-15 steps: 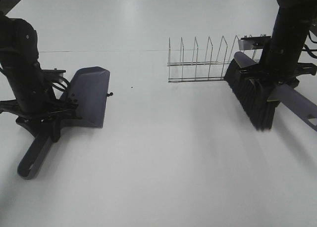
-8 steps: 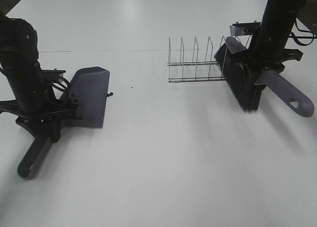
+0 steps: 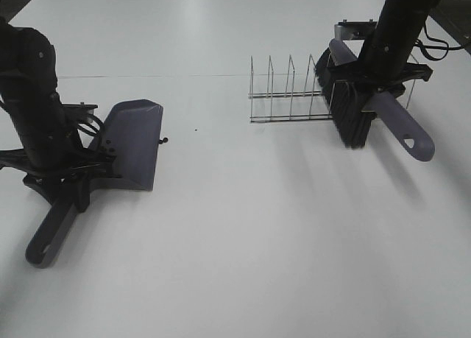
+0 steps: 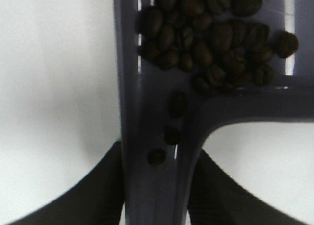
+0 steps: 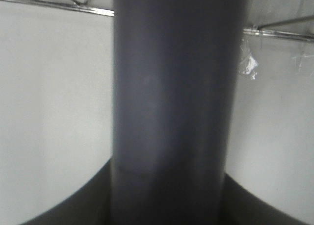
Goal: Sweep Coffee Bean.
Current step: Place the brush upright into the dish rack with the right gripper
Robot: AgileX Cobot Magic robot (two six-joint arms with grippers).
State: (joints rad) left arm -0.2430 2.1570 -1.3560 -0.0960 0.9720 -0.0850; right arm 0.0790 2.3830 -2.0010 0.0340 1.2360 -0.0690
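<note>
My left gripper (image 3: 73, 172) is shut on the handle of the purple-grey dustpan (image 3: 134, 141), which rests on the white table at the left. In the left wrist view several coffee beans (image 4: 211, 38) lie heaped in the dustpan (image 4: 147, 63), and three lie along its handle between my gripper (image 4: 154, 186) fingers. One stray bean (image 3: 165, 140) sits at the pan's right edge and another (image 3: 196, 129) just beyond it. My right gripper (image 3: 379, 80) is shut on the brush (image 3: 349, 113) and holds it over the wire rack's right end. The brush handle (image 5: 171, 112) fills the right wrist view.
A wire dish rack (image 3: 291, 95) stands at the back right, directly beside and behind the brush bristles; its wires (image 5: 59, 4) show in the right wrist view. Cables (image 3: 441, 47) trail at the far right edge.
My right arm has carried the brush back and to the left, up against the rack's right end. The left arm and dustpan have not moved.
</note>
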